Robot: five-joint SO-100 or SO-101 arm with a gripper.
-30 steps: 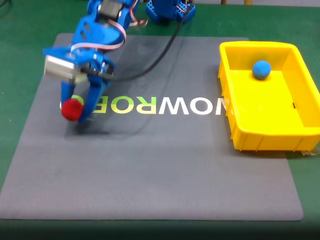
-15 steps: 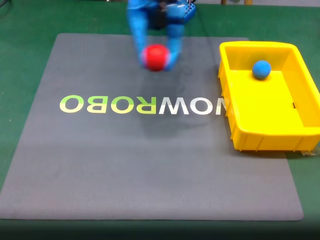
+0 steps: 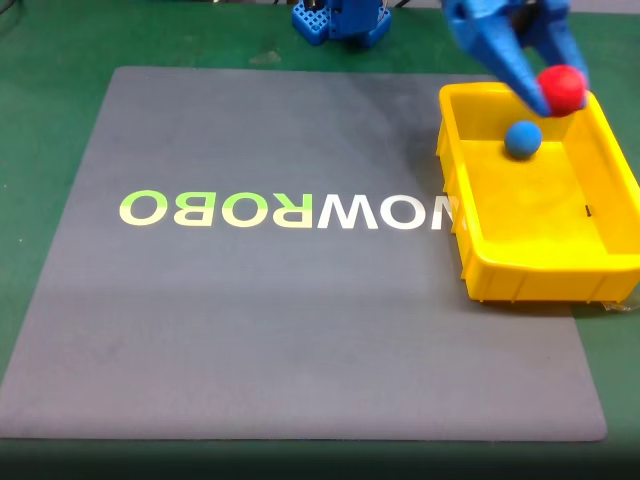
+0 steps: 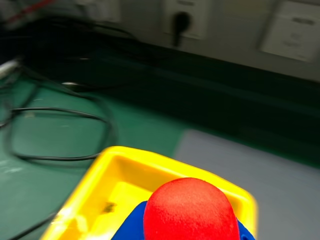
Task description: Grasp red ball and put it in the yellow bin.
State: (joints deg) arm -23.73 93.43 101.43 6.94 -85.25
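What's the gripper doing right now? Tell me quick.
Gripper: closed on the red ball, holding it above the far end of the yellow bin; the ball also shows in the wrist view.

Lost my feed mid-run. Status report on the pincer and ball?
Pincer shut on small red foam ball, above far end of yellow plastic bin. Not yet released. Small blue ball in bin, just below.

We see a matt, slightly fuzzy red ball (image 3: 562,88) above a glossy yellow plastic bin (image 3: 470,250). The grey mat (image 3: 300,330) looks soft and matt; the gripper (image 3: 545,95) is smooth blue plastic.
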